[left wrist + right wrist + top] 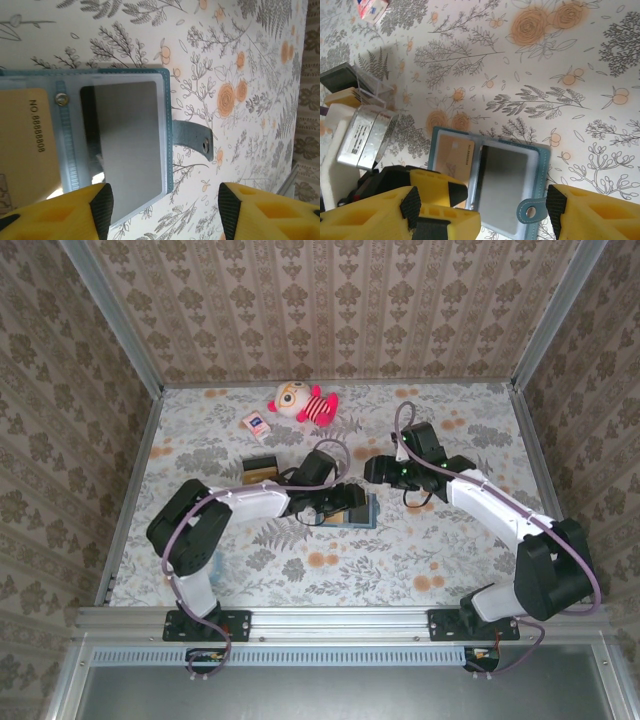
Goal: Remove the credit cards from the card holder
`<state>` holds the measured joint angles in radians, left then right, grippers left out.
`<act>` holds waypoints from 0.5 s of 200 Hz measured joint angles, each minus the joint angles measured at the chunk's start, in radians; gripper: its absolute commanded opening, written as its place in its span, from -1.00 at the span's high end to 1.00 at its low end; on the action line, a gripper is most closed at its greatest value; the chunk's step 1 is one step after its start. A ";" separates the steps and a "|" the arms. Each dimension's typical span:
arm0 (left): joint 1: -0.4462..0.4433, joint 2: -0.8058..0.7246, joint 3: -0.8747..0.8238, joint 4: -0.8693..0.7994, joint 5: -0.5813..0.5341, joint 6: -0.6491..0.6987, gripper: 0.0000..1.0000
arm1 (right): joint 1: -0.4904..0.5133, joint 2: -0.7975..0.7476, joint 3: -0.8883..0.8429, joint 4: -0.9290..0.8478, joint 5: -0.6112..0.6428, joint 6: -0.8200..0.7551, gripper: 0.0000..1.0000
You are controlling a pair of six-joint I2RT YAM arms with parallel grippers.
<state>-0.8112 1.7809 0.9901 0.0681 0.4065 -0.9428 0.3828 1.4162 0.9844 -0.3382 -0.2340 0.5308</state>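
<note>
Left gripper (165,210) and right gripper (502,207) hang wide and empty over the open card holder (507,172), tan credit card (25,145) pocketed inside.

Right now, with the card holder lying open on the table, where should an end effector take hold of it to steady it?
Probably the strap: it juts past the card holder's teal edge on the grey-pocket side, away from the tan card. Come in low from that side; the holder lies flat and thin, with nothing upright to pinch from above.
</note>
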 measured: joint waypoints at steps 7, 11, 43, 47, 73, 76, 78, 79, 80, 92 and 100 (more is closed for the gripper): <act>0.000 -0.007 -0.009 0.003 -0.012 -0.002 -0.26 | 0.002 0.000 0.000 0.001 -0.008 -0.002 -0.40; 0.000 -0.013 -0.015 0.003 -0.017 -0.004 -0.26 | 0.002 0.000 0.000 0.002 -0.012 -0.004 -0.40; 0.000 -0.075 -0.042 -0.015 -0.076 -0.008 -0.24 | 0.027 0.003 0.001 0.025 -0.034 -0.003 -0.31; 0.000 -0.085 -0.046 -0.019 -0.085 -0.012 -0.22 | 0.033 0.006 0.002 0.026 -0.036 -0.003 -0.29; 0.006 -0.113 -0.073 -0.019 -0.127 -0.049 0.00 | 0.069 0.033 0.004 0.026 -0.039 0.025 -0.18; 0.007 -0.113 -0.078 -0.017 -0.130 -0.049 0.04 | 0.072 0.037 0.004 0.026 -0.039 0.034 -0.16; 0.007 -0.113 -0.081 -0.015 -0.133 -0.056 0.06 | 0.074 0.038 0.004 0.026 -0.040 0.035 -0.15; 0.007 -0.113 -0.084 -0.014 -0.136 -0.060 0.07 | 0.076 0.039 0.003 0.026 -0.040 0.040 -0.15; 0.007 -0.113 -0.085 -0.014 -0.136 -0.061 0.08 | 0.076 0.039 0.003 0.027 -0.040 0.043 -0.14; 0.008 -0.113 -0.108 -0.006 -0.146 -0.081 0.19 | 0.093 0.047 0.002 0.030 -0.042 0.072 -0.05; 0.009 -0.111 -0.120 -0.001 -0.148 -0.093 0.25 | 0.104 0.052 0.002 0.030 -0.041 0.090 0.03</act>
<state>-0.8024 1.6695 0.8700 0.0673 0.2588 -1.0359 0.4870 1.4681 0.9859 -0.3080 -0.2752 0.6209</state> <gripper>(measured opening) 0.414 0.530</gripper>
